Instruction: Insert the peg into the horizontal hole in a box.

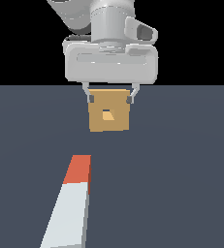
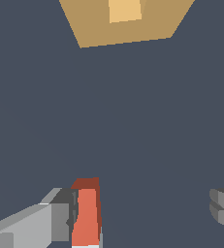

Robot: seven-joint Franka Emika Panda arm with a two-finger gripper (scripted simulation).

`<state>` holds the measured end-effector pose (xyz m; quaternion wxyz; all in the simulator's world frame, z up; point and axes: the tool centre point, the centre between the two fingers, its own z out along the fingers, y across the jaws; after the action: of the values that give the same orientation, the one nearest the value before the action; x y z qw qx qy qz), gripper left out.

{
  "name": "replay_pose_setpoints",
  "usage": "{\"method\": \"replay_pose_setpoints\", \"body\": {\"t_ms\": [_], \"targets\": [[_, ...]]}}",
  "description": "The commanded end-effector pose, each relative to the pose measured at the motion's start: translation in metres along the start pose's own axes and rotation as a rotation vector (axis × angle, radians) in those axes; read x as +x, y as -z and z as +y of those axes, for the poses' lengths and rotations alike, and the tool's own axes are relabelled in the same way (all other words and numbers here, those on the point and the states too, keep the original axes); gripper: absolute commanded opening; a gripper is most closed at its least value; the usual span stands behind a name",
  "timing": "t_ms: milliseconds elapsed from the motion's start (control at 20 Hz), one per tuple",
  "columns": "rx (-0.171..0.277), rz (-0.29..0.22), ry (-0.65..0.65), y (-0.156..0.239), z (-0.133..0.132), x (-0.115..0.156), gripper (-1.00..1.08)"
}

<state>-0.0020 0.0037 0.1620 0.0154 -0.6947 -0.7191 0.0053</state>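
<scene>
Surface: a flat dark grey-blue floor (image 1: 181, 169) spans the whole scene; both task objects rest on it.

Arm/hand: the pale grey gripper (image 1: 109, 99) hangs fingers-down from the wrist in the exterior view. Its jaws are spread wide and released, with nothing between the pads. In the wrist view the gripper (image 2: 145, 213) shows one light grey finger (image 2: 55, 220) and the dark pad of the other at the opposite edge, with a broad stretch of bare floor between them.

Peg: the peg (image 1: 72, 203) lies flat on the floor, ungrasped. The white length runs off the near edge of the exterior view and the orange-red end points towards the box. In the wrist view only the orange-red tip of the peg (image 2: 86, 215) is visible. It sits inside the finger span, just beside the light grey finger and well apart from the other pad. Contact with that finger cannot be judged. The exterior view shows the fingers (image 1: 90, 98) raised well clear of the peg.

Box: the tan box (image 1: 98, 121) stands on the floor beyond the peg's orange-red end, apart from it. Its top edge appears between the two fingertips in the exterior view. In the wrist view the box (image 2: 99, 29) lies well ahead of the fingers.

Hole: the horizontal hole (image 1: 107, 116) is a small square opening in the centre of the box face turned towards the peg. The wrist view shows the hole (image 2: 125, 9) as a lighter patch.
</scene>
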Motion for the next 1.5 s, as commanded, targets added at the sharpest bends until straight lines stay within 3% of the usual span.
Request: {"method": "replay_pose_setpoints", "body": {"t_ms": [0, 500, 1100, 1450], "targets": [[0.000, 0.000, 0.000, 0.000, 0.000, 0.000, 1.00], [-0.005, -0.003, 0.011, -0.016, -0.013, -0.032, 1.00], [-0.021, -0.013, 0.046, -0.066, -0.047, -0.136, 1.00], [-0.027, -0.016, 0.059, -0.085, -0.057, -0.176, 1.00]]}}
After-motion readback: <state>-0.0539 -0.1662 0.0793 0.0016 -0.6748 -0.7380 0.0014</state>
